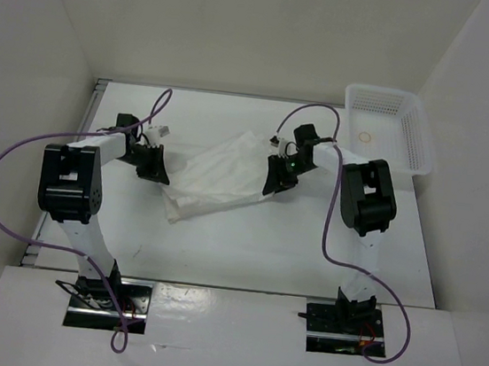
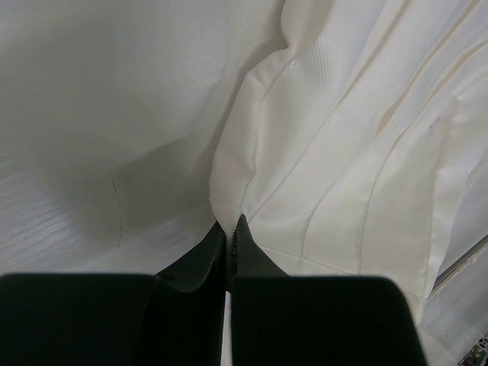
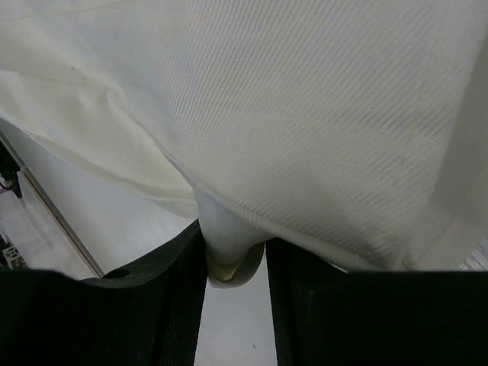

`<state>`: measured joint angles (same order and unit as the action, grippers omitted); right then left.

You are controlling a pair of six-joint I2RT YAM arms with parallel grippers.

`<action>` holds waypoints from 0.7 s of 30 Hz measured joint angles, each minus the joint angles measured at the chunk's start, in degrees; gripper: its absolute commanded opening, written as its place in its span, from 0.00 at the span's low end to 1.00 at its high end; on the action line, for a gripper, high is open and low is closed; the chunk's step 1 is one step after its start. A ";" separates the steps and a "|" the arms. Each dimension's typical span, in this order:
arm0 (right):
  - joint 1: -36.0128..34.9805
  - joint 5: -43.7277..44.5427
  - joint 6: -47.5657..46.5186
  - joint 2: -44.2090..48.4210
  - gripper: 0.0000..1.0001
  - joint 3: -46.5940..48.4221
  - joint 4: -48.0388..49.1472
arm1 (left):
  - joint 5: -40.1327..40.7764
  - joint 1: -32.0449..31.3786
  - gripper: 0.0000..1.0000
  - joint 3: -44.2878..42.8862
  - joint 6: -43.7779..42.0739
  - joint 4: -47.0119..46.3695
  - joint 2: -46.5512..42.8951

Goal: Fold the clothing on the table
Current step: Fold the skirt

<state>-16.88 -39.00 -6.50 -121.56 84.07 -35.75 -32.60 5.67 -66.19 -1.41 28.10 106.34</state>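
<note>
Looking down on one large flat matte white rectangular table [image 1: 218, 251], taking up the middle of the top view.

Showing two black-and-white robot arms reaching up from the bottom edge, the left arm [image 1: 74, 189] at left of frame and the right arm [image 1: 367, 198] at right, each trailing one purple cable [image 1: 5, 171].

Showing one white perforated plastic basket [image 1: 389, 93] sitting at the upper right, well apart from the work.

Showing one plain white, thin, wrinkled fabric piece of clothing [image 1: 219, 175] lying on the table at centre frame, its long axis running diagonally from lower left to upper right, between the two arms.

Pinching the clothing's left edge with the left gripper [image 1: 152, 170], just left of centre; in the left wrist view, clamping fingertips tight together [image 2: 231, 229] on a point of fabric [image 2: 343, 152].

Squeezing a rolled bunch of the same fabric [image 3: 305, 114] with the right gripper [image 1: 279, 180] at the right end of the clothing's lower edge; in the right wrist view, filling the narrow gap between the fingers [image 3: 235, 252].

Judging from this, gripping one point per arm, neither nearer than the other, and probably readying a fold made by carrying both held points across that diagonal.
</note>
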 measured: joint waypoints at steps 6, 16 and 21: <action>-0.26 2.21 0.74 -0.68 0.06 -0.02 0.20 | -0.13 -0.20 0.01 0.35 0.02 -0.04 0.00; -2.93 17.64 -0.74 3.50 0.00 1.20 -0.59 | -2.01 -0.90 0.01 0.35 0.13 -0.07 0.00; -9.97 30.14 -3.54 6.84 0.00 6.88 -2.05 | -1.95 -0.90 0.01 0.35 0.04 -0.09 0.00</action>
<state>-26.85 -8.86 -10.04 -114.72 90.96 -37.80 -34.54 4.78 -65.84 -1.37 28.01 106.34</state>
